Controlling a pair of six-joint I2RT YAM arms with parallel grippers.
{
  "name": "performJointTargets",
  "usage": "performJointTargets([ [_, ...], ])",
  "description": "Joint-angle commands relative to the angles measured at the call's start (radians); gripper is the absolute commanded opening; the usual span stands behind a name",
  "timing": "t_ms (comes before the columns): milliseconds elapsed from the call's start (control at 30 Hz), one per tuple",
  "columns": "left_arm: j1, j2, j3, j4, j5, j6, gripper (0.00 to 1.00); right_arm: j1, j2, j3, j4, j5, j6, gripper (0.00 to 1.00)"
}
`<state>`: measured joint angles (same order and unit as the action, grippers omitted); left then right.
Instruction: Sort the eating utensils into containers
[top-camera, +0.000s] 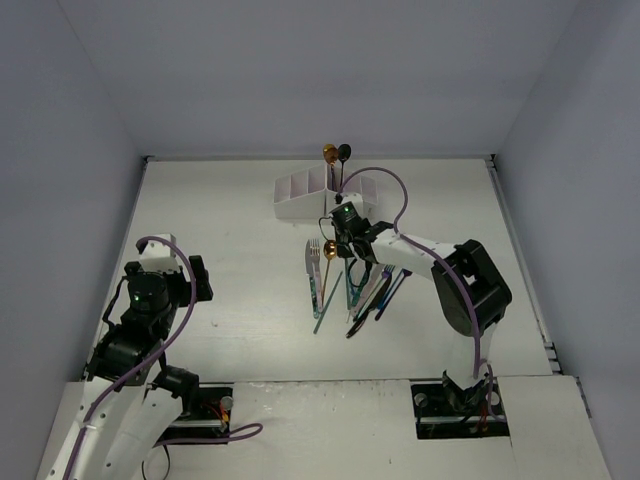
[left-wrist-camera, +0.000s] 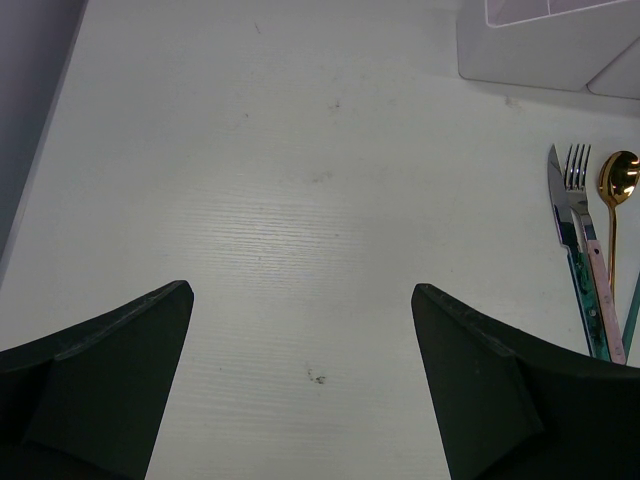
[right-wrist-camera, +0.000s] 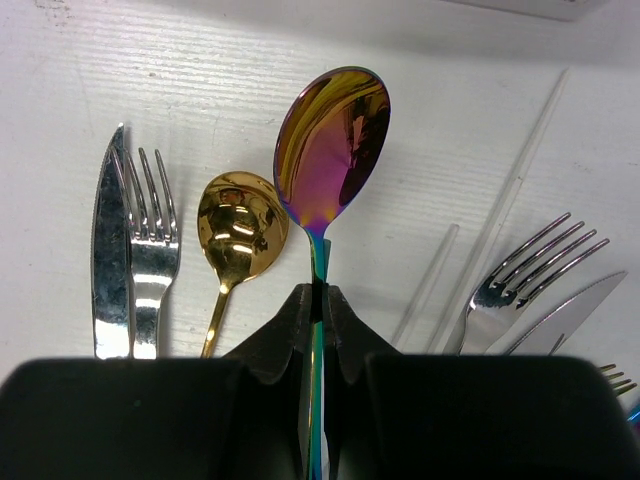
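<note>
My right gripper (right-wrist-camera: 318, 292) is shut on the thin handle of an iridescent rainbow spoon (right-wrist-camera: 333, 140), its bowl pointing away from me above the table. Under it lie a gold spoon (right-wrist-camera: 240, 222), a silver knife (right-wrist-camera: 108, 250) and a fork (right-wrist-camera: 150, 240); more forks (right-wrist-camera: 520, 285), another knife (right-wrist-camera: 565, 315) and clear chopsticks (right-wrist-camera: 510, 200) lie to the right. From above, the right gripper (top-camera: 347, 236) hovers just in front of the white organiser (top-camera: 300, 195), where a copper spoon (top-camera: 329, 152) and a black spoon (top-camera: 344, 152) stand. My left gripper (left-wrist-camera: 300, 290) is open and holds nothing, over bare table.
The loose utensils (top-camera: 365, 290) form a cluster at mid-table. In the left wrist view the organiser's corner (left-wrist-camera: 550, 45) sits at the upper right, with a knife (left-wrist-camera: 560, 200), fork (left-wrist-camera: 578, 175) and gold spoon (left-wrist-camera: 620, 175) below it. Grey walls close in the table.
</note>
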<state>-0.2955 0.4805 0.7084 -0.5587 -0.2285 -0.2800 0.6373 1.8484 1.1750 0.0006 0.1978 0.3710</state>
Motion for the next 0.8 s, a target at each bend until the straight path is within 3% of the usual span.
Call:
performJointTargets([
  [0, -0.004, 0.018, 0.01, 0.069, 0.006, 0.013, 0.9, -0.015, -0.042, 0.045, 0.017, -0.01, -0.026, 0.0],
  [100, -0.005, 0.018, 0.01, 0.068, 0.006, 0.013, 0.9, -0.018, -0.006, 0.045, 0.017, -0.032, -0.035, 0.01],
  [400, -0.004, 0.017, 0.01, 0.068, 0.006, 0.013, 0.9, -0.018, -0.011, 0.012, 0.016, -0.031, -0.056, 0.23],
  [767, -0.004, 0.019, 0.01, 0.068, 0.011, 0.013, 0.9, -0.033, -0.053, -0.025, 0.009, -0.045, -0.084, 0.23],
])
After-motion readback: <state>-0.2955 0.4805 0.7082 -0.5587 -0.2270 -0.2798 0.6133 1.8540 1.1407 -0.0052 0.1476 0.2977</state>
